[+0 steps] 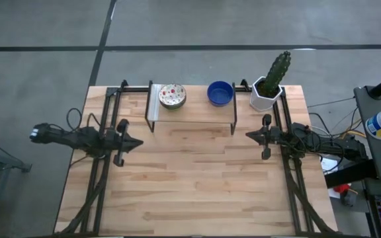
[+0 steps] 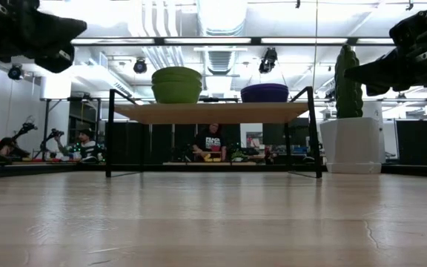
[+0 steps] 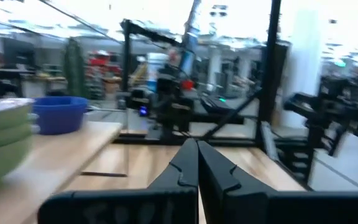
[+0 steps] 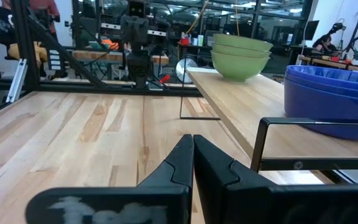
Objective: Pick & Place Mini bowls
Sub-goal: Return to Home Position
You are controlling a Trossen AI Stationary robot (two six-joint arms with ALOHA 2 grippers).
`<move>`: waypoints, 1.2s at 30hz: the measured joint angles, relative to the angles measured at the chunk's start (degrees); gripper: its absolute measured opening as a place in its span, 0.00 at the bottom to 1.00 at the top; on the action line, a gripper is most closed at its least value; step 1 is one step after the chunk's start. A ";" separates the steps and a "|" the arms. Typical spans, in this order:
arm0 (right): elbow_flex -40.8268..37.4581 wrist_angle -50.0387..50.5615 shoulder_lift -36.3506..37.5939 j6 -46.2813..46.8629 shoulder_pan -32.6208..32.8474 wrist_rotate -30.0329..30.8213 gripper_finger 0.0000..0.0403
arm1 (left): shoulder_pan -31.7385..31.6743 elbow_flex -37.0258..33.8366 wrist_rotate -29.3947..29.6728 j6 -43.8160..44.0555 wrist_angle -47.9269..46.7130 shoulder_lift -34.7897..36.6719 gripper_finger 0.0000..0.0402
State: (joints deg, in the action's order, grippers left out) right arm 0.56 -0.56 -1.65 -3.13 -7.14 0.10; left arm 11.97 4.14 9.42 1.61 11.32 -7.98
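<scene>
1. The left pincer [image 1: 136, 141] hovered above the tabletop [image 1: 190, 185] at 9 o'clock. Its fingers were pressed together and held nothing.
2. The right pincer [image 1: 249, 135] hovered at 3 o'clock, tips pointing toward the left pincer. Its fingers were likewise closed together and empty.
3. The shelf [image 1: 197, 109] stood on the tabletop at 12 o'clock, well apart from both pincers.
4. The speckled bowls [image 1: 172, 96], cream-white inside and green outside, sat nested in one stack on the 9 o'clock half of the shelf.
5. The blue bowls [image 1: 220, 92] sat nested in a second stack on the 3 o'clock half of the shelf, apart from the speckled bowls.
6. The cactus pot [image 1: 265, 98], white and hexagonal, stood on the tabletop just beside the 3 o'clock end of the shelf.
7. In the low view, a seated person [image 2: 212, 141] showed in the room beyond, under the shelf board.
</scene>
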 joint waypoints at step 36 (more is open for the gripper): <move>0.00 0.00 0.00 0.05 0.00 0.00 0.02 | 0.00 -3.69 12.73 -0.96 -7.60 4.40 0.00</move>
State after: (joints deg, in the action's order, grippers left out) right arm 0.56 -0.56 -1.65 -3.08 -7.14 0.10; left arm 11.97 0.45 22.15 0.64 3.73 -3.57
